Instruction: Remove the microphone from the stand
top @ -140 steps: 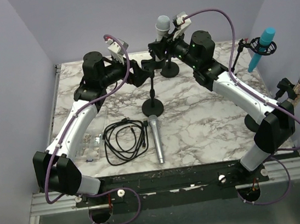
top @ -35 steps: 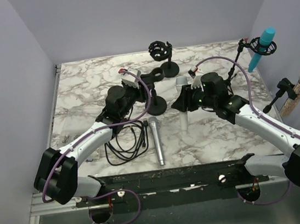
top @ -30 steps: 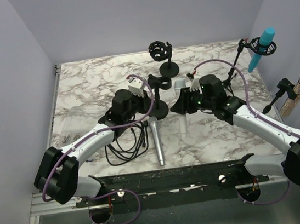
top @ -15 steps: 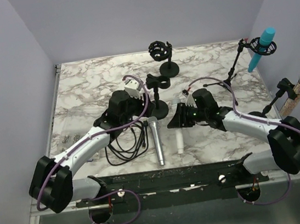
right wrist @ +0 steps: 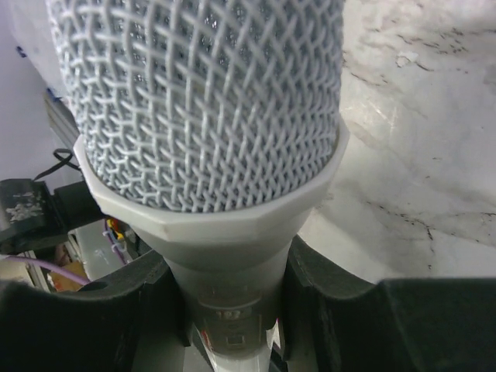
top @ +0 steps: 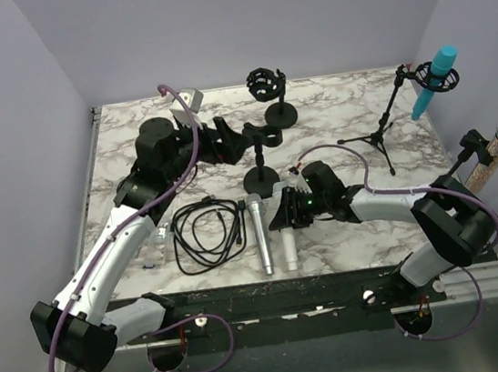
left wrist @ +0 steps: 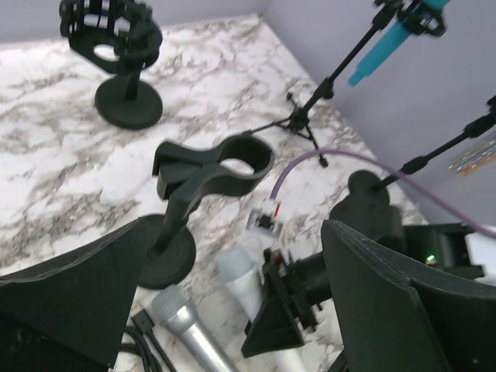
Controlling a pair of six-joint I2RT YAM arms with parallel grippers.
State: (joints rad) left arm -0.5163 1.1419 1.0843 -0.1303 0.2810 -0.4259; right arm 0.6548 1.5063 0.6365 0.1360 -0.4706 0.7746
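Top external shows the microphone (top: 290, 249) out of the stand (top: 260, 177), whose clip (top: 263, 135) is empty near the middle of the tabletop. The right gripper (top: 291, 212) has its jaws clamped on the microphone's neck, low by the near edge, beside a silver microphone (top: 259, 235). The left gripper (top: 229, 141) hovers by the clip, jaws apart. Removal looks done — only setting down and letting go seems left.

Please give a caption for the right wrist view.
Right gripper holds the white microphone just below its mesh head.

A coiled black cable (top: 202, 235) lies on the marble table (top: 123, 138); a silver microphone (top: 259, 236) just right of it; a black shock-mount stand (top: 268, 94) well behind; a teal microphone (top: 432, 81) on a tripod (top: 378, 132) far right.
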